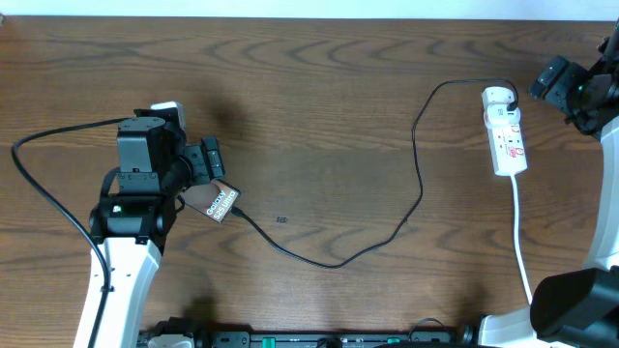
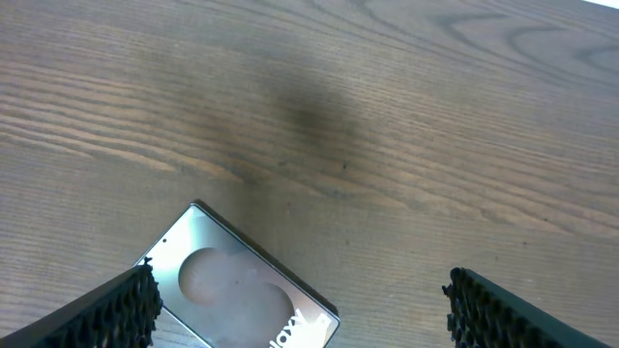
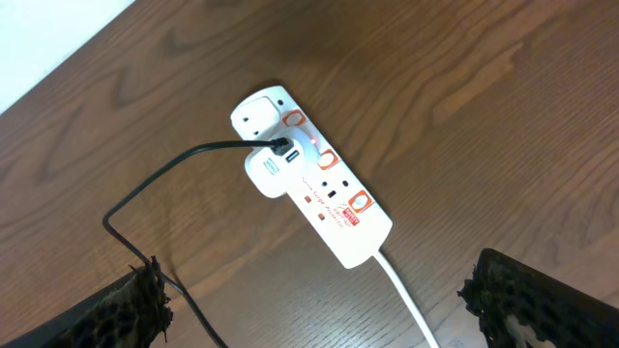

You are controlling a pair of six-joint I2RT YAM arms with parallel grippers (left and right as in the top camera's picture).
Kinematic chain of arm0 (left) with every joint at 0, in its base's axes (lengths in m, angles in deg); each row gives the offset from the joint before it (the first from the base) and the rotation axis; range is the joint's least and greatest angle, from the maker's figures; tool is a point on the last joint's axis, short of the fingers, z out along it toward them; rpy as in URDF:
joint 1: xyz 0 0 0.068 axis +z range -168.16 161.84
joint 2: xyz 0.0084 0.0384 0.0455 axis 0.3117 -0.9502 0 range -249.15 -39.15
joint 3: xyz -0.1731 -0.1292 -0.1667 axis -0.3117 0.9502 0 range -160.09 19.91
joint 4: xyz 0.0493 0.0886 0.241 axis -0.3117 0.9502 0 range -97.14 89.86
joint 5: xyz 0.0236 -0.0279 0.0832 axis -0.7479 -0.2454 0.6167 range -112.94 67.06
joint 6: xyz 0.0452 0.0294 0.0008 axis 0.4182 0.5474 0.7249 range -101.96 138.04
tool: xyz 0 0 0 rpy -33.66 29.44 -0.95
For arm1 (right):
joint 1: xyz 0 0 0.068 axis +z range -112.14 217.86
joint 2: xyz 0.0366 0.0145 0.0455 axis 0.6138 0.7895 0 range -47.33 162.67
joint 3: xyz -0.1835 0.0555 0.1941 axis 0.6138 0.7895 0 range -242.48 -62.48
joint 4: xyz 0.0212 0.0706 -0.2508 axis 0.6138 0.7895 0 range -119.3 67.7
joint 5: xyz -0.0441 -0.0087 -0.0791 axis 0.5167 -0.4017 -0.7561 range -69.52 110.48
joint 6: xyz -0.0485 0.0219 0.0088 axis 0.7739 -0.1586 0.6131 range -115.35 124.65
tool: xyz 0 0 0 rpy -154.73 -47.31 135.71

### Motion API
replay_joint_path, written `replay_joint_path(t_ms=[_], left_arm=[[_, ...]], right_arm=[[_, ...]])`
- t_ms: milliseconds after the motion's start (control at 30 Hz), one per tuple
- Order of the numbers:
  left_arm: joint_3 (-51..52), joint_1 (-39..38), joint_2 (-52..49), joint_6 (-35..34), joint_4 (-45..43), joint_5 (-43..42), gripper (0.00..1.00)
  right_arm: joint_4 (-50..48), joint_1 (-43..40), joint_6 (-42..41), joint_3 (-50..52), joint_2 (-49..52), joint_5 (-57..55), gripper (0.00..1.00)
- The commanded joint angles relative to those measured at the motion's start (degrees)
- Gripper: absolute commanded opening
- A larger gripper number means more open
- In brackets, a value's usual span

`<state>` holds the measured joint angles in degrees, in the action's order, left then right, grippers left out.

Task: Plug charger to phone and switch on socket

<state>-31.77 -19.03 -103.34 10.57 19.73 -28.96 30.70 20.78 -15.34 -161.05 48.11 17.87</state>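
The phone lies flat on the table at the left, face up, its white lettering showing. In the left wrist view it lies below and between the fingers of my open left gripper, nearer the left finger, and nothing grips it. The charger, a thin black cable, runs from the phone's lower right end in a long loop to the socket at the right. Its plug sits in the socket near the rounded end. My right gripper hovers open just to the right of the socket's rounded end, empty.
The socket's white cord runs toward the table's front edge on the right. My left arm's own black cable loops at the far left. A tiny dark speck lies mid-table.
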Motion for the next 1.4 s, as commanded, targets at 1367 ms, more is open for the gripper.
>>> replay_joint_path(t_ms=[1367], left_arm=[[51.43, 8.92, 63.54, 2.95, -23.89, -6.40, 0.92]], right_arm=[[0.09, -0.09, -0.76, 0.00, 0.17, -0.68, 0.99]])
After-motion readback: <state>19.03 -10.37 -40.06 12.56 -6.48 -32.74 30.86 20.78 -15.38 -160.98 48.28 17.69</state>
